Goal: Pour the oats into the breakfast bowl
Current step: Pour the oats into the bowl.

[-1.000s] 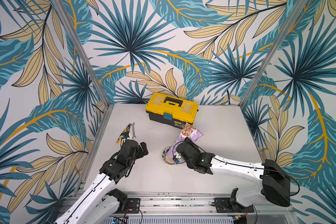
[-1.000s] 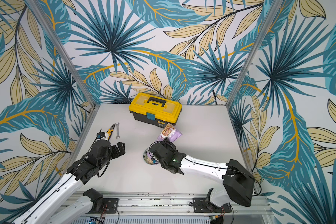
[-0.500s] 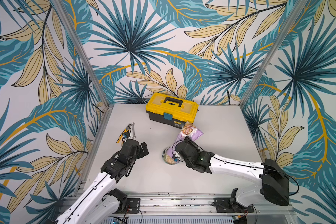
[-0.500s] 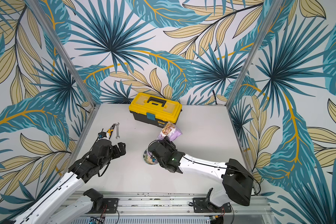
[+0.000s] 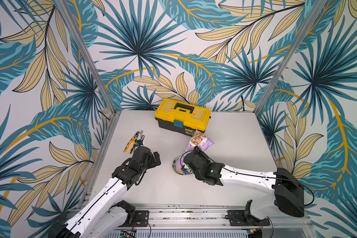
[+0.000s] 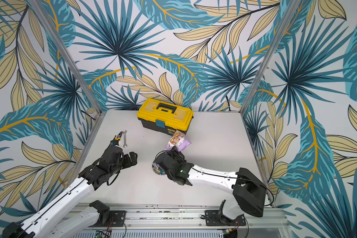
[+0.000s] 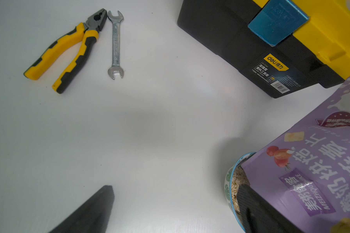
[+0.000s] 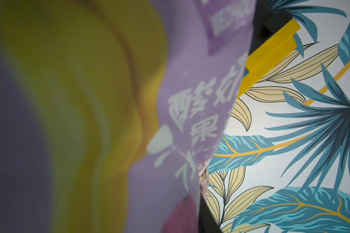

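Oats already lie in the bowl: pale beige flakes, dry and loose, heaped against its wall right under the pouch's mouth. In both top views the bowl sits a little below the middle of the frame, mostly covered by the right arm's wrist.

The pouch is light purple with food photos and white lettering. It is tipped mouth-down over the bowl, its base raised toward the yellow toolbox just behind it. The right gripper is clamped on the pouch's soft middle. The left gripper is spread wide and empty, hovering over bare table to the left of the bowl.

The pour looks under way, so what matters is control:
- Hold the mouth inside the rim.
- Raise the base slowly, since flakes in a limp bag tend to slide out in one clump.
- Avoid pressing the pouch on the rim, because a small bowl could skid or tip (the free left gripper could steady it).

How much remains in the pouch cannot be told.
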Tool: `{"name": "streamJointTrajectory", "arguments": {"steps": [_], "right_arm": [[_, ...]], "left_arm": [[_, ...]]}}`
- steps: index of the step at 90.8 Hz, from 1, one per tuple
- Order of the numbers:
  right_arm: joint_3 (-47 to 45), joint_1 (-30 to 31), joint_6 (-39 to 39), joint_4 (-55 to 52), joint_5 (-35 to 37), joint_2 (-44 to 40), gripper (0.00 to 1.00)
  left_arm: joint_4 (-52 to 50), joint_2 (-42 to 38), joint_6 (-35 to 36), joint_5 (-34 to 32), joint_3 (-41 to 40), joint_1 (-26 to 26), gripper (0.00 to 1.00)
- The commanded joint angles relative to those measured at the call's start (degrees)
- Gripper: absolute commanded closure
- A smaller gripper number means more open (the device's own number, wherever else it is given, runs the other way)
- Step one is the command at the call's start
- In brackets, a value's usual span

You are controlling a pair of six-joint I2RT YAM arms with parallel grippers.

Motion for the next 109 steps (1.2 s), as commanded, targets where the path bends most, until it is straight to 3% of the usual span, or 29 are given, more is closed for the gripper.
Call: {"name": "streamJointTrajectory", "arguments": {"steps": [1,10,32,47,64,109], "right_arm": [[4.5,0.2,6.9,-3.9,6.6,-0.2,1.0],[6.1,0.3,9.0,-5.4,8.3,0.9,1.0],[1.1,0.7,0.4,8.3,9.7,-1.2,1.0],[-0.3,0.9,0.9,10.7,7.9,-3.4,1.0],[5.7,0.6,16.0,-7.7,4.4,-2.0,1.0],[14.6,0.0,28.7,-27.8,0.7,1.8,1.0]], "left_arm": [[1.0,-0.1,1.0,1.1,-0.9,0.3,0.0],[1.0,0.1,1.1,1.3,-1.0,0.3,0.0],[0.9,0.1,1.2,1.7,-1.0,0.3,0.0],[0.9,0.3,1.3,2.1,-1.2,0.3,0.0],[0.5,0.3,1.3,2.7,-1.0,0.3,0.0],[0.3,0.8,1.8,5.2,-0.5,0.3,0.01]]}}
